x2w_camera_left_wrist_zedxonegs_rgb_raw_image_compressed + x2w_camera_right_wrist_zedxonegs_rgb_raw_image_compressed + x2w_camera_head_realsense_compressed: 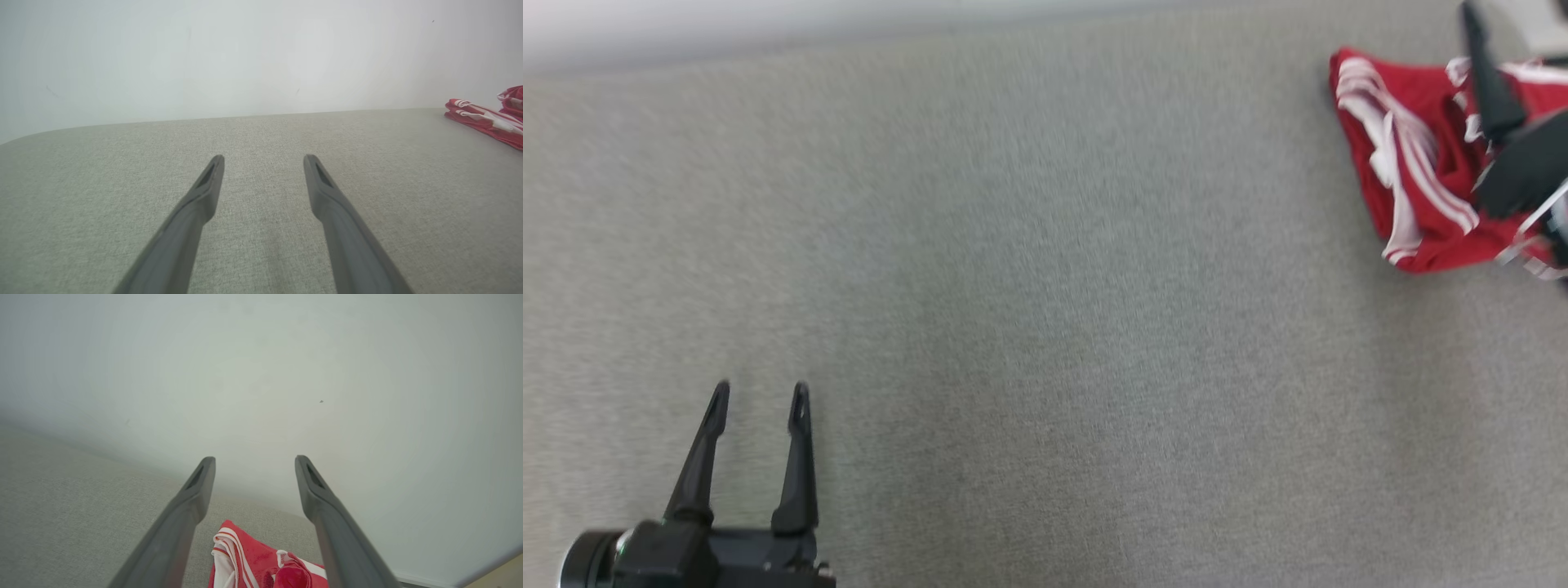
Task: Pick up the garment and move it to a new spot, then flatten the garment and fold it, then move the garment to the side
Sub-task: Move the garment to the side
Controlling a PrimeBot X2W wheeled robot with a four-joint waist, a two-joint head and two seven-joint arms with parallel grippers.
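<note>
**Risk: a partial grab on a bunched garment at the far right**

Head view: The garment (1413, 163), red w/ white stripes, lay crumpled at the far right of the grey cloth surface (1013, 286), near its far edge. The right gripper (1494, 90) was over it, w/ one dark finger crossing the fabric. The frame was motion-blurred, so touching vs. hovering couldn't be told here. The left gripper (760, 396) sat at the near left, fingers spread and holding nothing, well apart from the garment.

Left wrist view: The left fingers were parted over bare surface. The garment (486, 118) showed as a low heap at the far right, in front of the pale wall (261, 53).

Right wrist view: The right fingers stood wide apart w/ nothing between them. The garment (253, 559) lay just below, its folds stacked and a thick red lump on top.

What could go wrong, as judged from this:
- Closing on the top lump could catch one layer only. The rest would drag or unroll during the move and land more tangled.
- The fabric looked thin and slippery, prob. sportswear, so a shallow pinch could slip mid-carry.
- The heap sat close to the far edge, so a sideways nudge from a finger could push part of it off.
- The left arm was too far off to help. A one-handed lift would leave the garment hanging bunched, making flattening harder.
</note>
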